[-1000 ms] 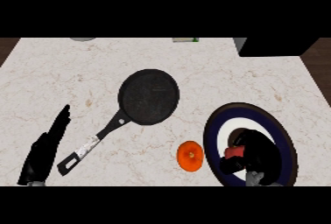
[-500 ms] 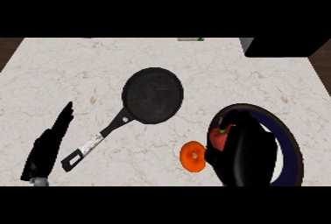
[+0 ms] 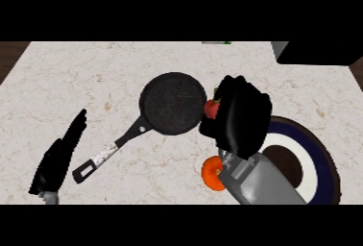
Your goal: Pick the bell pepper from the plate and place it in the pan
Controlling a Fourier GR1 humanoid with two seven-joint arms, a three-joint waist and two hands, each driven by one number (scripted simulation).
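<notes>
Bell pepper: I see only a small red patch of the bell pepper (image 3: pixel 211 108) at the left edge of my right hand, just beside the right rim of the pan and off the plate (most of it is hidden behind the hand).
Right hand: my right hand (image 3: pixel 239 119) is curled round the bell pepper, fingers closed on it, sitting between the pan and the plate with its grey forearm (image 3: pixel 261 182) running down to the lower edge of the view.
Pan: the pan (image 3: pixel 173 103) is black and round, lying flat on the counter near the middle, and I see nothing in its bowl; its handle (image 3: pixel 113 151) points down and to the left, black near the bowl and pale along the middle.
Plate: the plate (image 3: pixel 325 163) lies at the right, dark blue at the rim, white inside that, with a dark centre; my forearm covers its left part.
Orange thing: a small round orange thing (image 3: pixel 212 174) lies on the counter just left of my forearm, below the pan (I cannot tell what it is).
Left hand: my left hand (image 3: pixel 60 153) rests at the lower left, well apart from the pan's bowl, fingers straight and pointing up, holding nothing.
Counter: the counter (image 3: pixel 85 77) is pale marbled stone.
</notes>
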